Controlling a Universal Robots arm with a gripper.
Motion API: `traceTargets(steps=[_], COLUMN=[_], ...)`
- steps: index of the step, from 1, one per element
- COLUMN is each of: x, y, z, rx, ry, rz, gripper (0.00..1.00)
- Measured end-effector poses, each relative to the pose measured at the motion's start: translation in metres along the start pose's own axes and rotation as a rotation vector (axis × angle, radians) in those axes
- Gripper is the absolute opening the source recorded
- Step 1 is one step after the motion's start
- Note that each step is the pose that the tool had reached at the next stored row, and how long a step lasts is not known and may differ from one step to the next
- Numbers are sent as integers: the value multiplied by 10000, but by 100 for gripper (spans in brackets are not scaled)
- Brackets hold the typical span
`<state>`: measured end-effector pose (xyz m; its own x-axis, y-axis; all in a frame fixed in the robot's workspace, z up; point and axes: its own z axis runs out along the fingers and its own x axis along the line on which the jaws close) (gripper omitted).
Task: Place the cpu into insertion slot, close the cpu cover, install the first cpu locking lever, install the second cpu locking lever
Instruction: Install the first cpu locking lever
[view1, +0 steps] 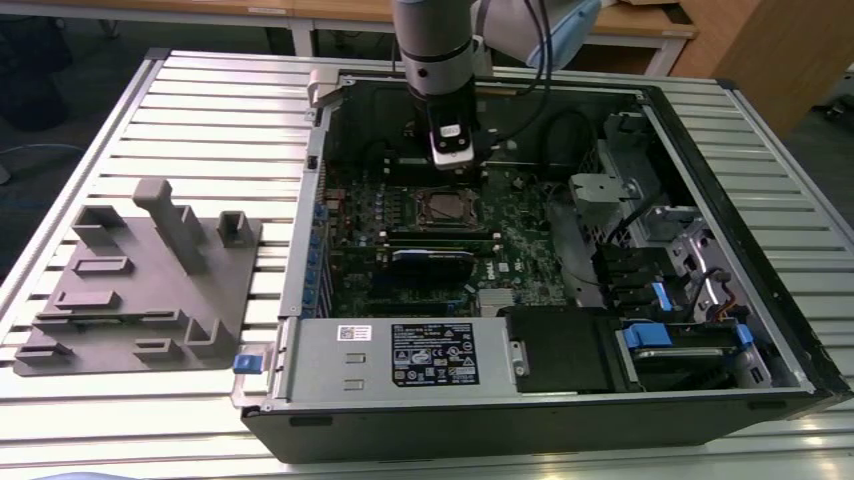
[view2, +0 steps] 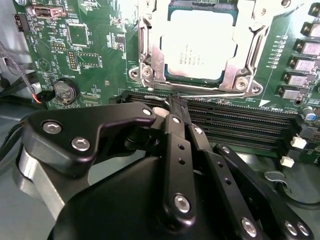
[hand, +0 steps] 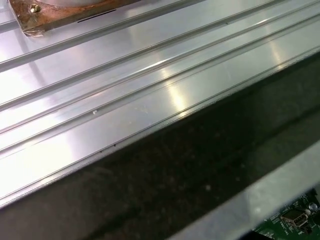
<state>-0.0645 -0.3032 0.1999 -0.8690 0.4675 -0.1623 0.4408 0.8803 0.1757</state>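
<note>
The cpu (view2: 197, 45), a square chip with a pale silver top, lies in the insertion slot (view1: 443, 207) on the green motherboard (view2: 95, 55). The silver cpu cover (view2: 235, 60) lies down around the chip like a frame. A thin wire locking lever (view2: 210, 90) runs along the socket edge nearest the gripper. My gripper (view2: 177, 100) hangs just above the board beside the socket, over the black memory slots (view2: 240, 125). Its black fingers (view2: 172, 125) are pressed together with nothing between them. In the exterior view the gripper (view1: 451, 166) hovers a little behind the socket.
The open computer case (view1: 694, 130) lies on a slatted aluminium table (view1: 214, 110). A grey fixture plate (view1: 140, 280) sits at the exterior view's left. The power supply (view1: 400, 355), drive bays (view1: 667, 290) and cables (view1: 561, 130) crowd the case around the board. The first wrist view shows table slats (hand: 125, 75).
</note>
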Motion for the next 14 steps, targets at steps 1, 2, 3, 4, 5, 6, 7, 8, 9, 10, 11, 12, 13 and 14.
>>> traceTargets(steps=[1, 2, 3, 4, 5, 6, 7, 8, 9, 10, 11, 12, 13, 14], x=[-2, -4, -7, -10, -13, -16, -19, -22, -24, -25, -26, -27, -28, -28], y=[-4, -9, -14, -20, -26, -32, -38, -44, -48, -51, -55, -59, -63, -67], z=[-1, -1, -1, -1, -2, -2, -2, -2, -1, 0, 2, 5, 9, 13], rx=[0, -1, -2, -1, -1, -2, -4, -4, -5, -7, -10, -13, -18, -22], ry=[-2, -5, -8, -11, -14, -18, -20, -23, -27, -32, -39, -45, -53, -61], rz=[-1, 0, 0, 0, -1, -2, -2, -2, -3, -3, -3, -5, -5, -6], gripper=[11, 11, 11, 11, 11, 11, 11, 11, 11, 11, 11, 11, 11, 11])
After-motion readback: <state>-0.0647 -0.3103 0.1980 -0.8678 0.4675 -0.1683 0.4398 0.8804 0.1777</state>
